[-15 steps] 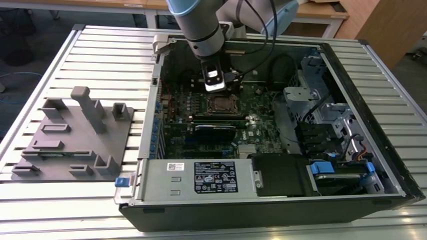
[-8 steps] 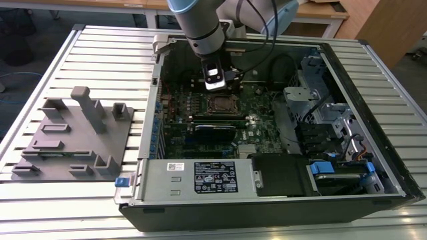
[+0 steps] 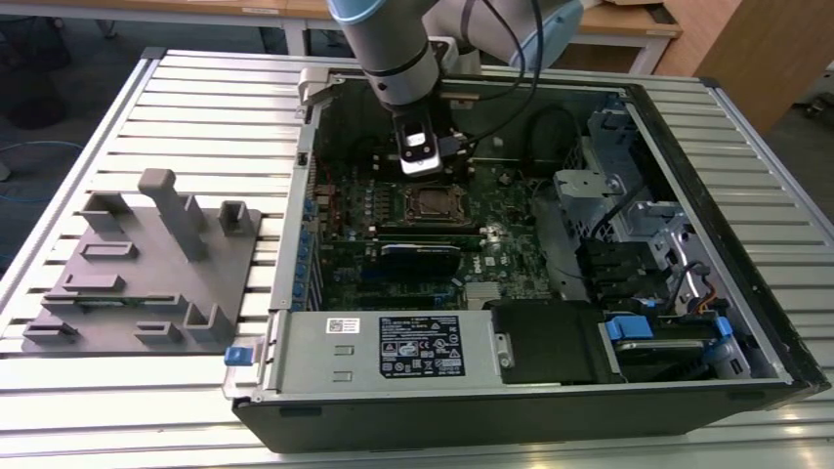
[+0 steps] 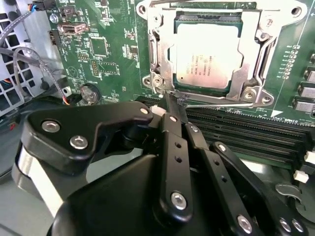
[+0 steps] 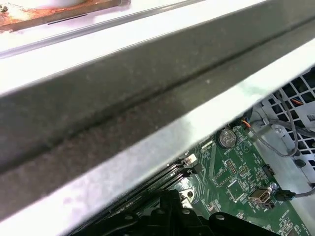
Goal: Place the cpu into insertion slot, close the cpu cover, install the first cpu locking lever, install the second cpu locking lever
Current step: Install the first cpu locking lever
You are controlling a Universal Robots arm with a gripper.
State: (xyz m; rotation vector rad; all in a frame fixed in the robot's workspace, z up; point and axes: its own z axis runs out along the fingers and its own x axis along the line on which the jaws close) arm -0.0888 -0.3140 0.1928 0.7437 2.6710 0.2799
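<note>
In the second wrist view I see my gripper [image 4: 170, 101], fingers together and empty, tip touching the cpu cover [image 4: 216, 101] edge just beyond it.

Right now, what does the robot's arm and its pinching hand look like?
The arm is a round tube, silver-grey with a light blue band near the top, and black cables hang beside it. The gripper is black, built from flat jointed bars with shiny silver screws.
</note>
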